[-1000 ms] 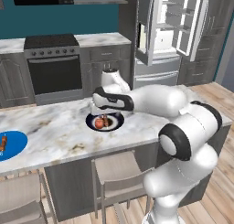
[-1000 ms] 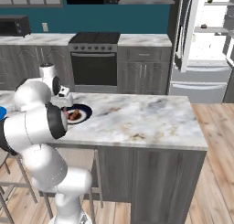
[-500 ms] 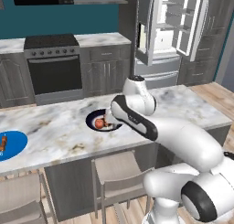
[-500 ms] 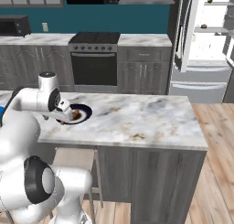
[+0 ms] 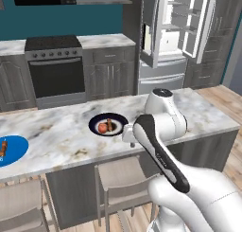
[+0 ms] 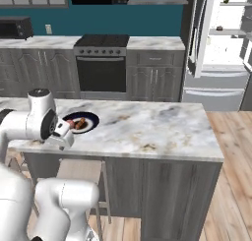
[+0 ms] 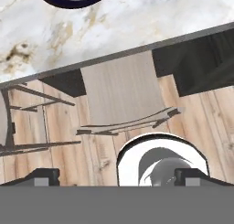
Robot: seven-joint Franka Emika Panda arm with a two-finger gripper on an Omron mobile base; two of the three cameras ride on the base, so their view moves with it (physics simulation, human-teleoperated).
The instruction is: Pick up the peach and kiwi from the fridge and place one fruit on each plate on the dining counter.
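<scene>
Item: gripper (image 7: 117,177), jaws spread wide, empty, hanging over the dining counter (image 5: 66,131) edge above a stool (image 7: 121,93). We note the peach (image 5: 101,128) on the black plate (image 5: 119,120); the blue plate (image 5: 16,148) lies well apart.

- dining counter (image 5: 61,131): white-grey marbled top
- peach (image 5: 102,128): orange-red
- one plate (image 5: 108,124) black, another plate (image 5: 13,149) bright blue
- fridge (image 5: 163,41): silver-grey

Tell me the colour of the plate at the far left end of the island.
Bright blue. The plate shows best in the left base view.
</scene>
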